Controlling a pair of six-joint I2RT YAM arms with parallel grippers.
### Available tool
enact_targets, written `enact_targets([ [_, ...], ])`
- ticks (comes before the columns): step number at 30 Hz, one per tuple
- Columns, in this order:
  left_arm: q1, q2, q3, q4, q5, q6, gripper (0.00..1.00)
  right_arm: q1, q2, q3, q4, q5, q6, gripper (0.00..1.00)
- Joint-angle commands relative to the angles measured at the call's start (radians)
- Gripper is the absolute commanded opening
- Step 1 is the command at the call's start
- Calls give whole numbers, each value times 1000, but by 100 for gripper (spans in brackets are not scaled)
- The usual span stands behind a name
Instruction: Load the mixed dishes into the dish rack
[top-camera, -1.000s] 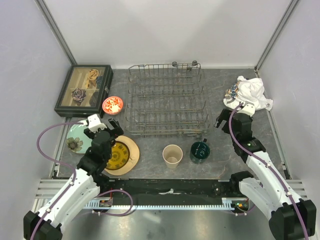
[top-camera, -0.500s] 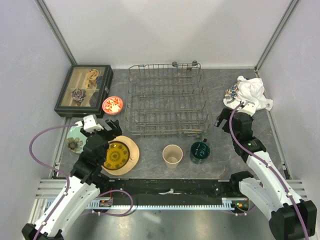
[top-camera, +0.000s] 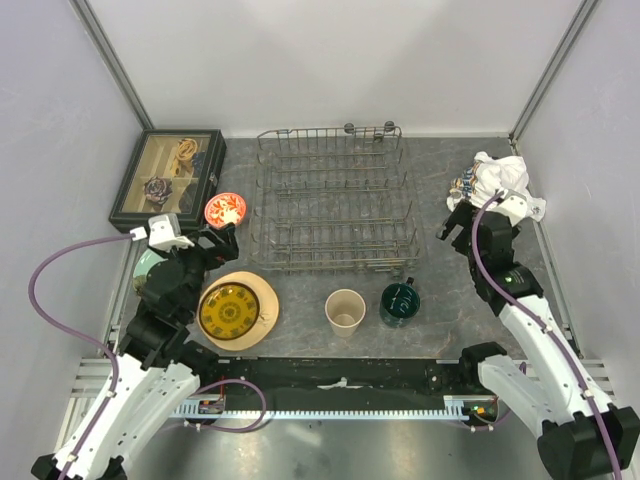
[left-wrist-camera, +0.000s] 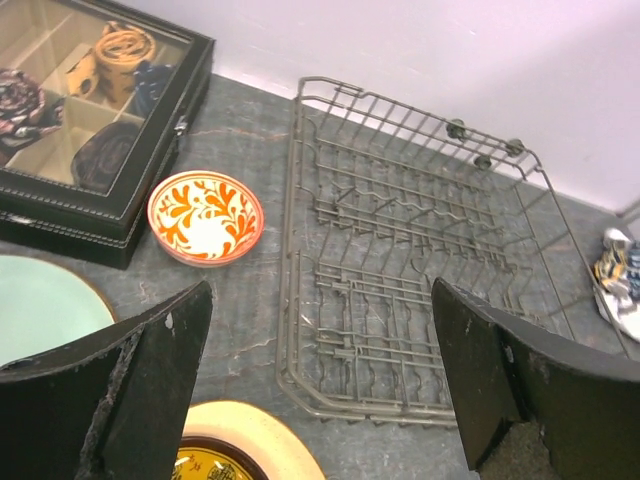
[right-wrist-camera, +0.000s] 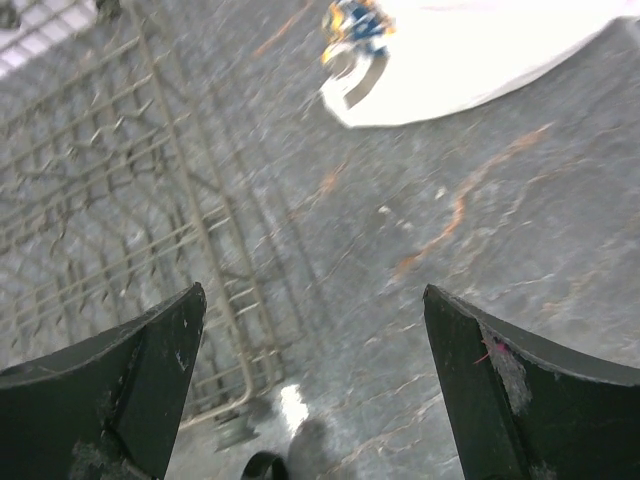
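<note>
The top view hangs high over the near edge and looks steeply down, far enough off to take in the whole table (top-camera: 440, 300). The left wrist view looks forward and down past the left gripper's fingers (left-wrist-camera: 130, 390), which fill its lower corners. Between them lies the dish rack (left-wrist-camera: 400, 300), and beyond the left-hand finger are the small red-orange bowl (left-wrist-camera: 206, 217) and the display box (left-wrist-camera: 90, 120). The right wrist view is nearer the tabletop and blurred. Beyond the right gripper's fingers (right-wrist-camera: 120, 390), the rack shows left and the white cloth bundle (right-wrist-camera: 480, 50) right. All three views share the rack; the top and left wrist views share bowl and box.
</note>
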Motion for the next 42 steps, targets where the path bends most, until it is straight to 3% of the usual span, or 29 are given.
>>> enact_targets([
  [1, 3, 30, 90, -17, 59, 74, 95, 2, 73, 78, -42, -157, 11, 98],
  [4, 3, 93, 134, -55, 156, 46, 91, 2, 98, 101, -43, -258, -22, 98],
  [5, 2, 119, 163, -90, 250, 43, 89, 4, 99, 107, -54, -269, -26, 98],
  [8, -3, 214, 187, -133, 390, 2, 89, 15, 78, 135, -94, -265, -27, 98],
  [10, -38, 221, 168, -117, 409, -37, 90, 16, 50, 151, -117, -254, -23, 98],
  [14, -225, 257, 168, -136, 234, -15, 92, 22, 0, 162, -176, -248, -3, 98],
  [18, -521, 349, 207, -185, 57, -38, 93, 22, -31, 145, -200, -255, -4, 98],
  [24, -783, 487, 248, -233, -108, -130, 93, 24, -60, 125, -209, -254, 2, 98],
  [30, -903, 652, 303, -248, -161, -176, 94, 22, -80, 116, -213, -245, 8, 98],
  [42, -913, 756, 329, -282, -217, -166, 90, 22, -94, 101, -218, -243, 14, 98],
])
